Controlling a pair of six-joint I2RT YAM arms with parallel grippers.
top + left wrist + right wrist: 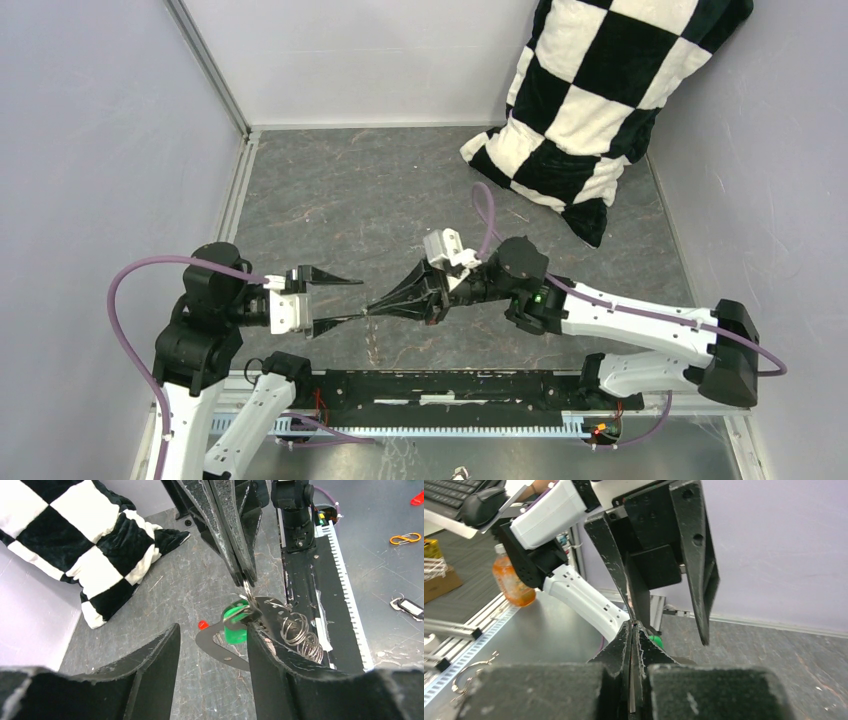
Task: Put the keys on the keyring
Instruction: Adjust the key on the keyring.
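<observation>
In the left wrist view the grey keyring (218, 651) hangs in the air between my left fingers, edge-on and tilted. The green key (235, 629) sits at its top, by a small metal ring (246, 608), and touches my left gripper's right finger (270, 665). The red key (202, 625) peeks out behind the loop. My left gripper (211, 630) is open around them; from above (358, 299) its lower finger meets my right gripper (372, 310). My right gripper (247, 580) is shut on a thin metal piece that leads to the small ring. The right wrist view (633, 624) shows the green key (655, 641) behind its tips.
A black-and-white checkered pillow (600, 100) lies at the back right (75, 540). Spare coiled rings (300, 635) hang from the grey keyring. Beyond the table are an orange carabiner (405, 539), a key tag (407, 605) and an orange bottle (514, 580).
</observation>
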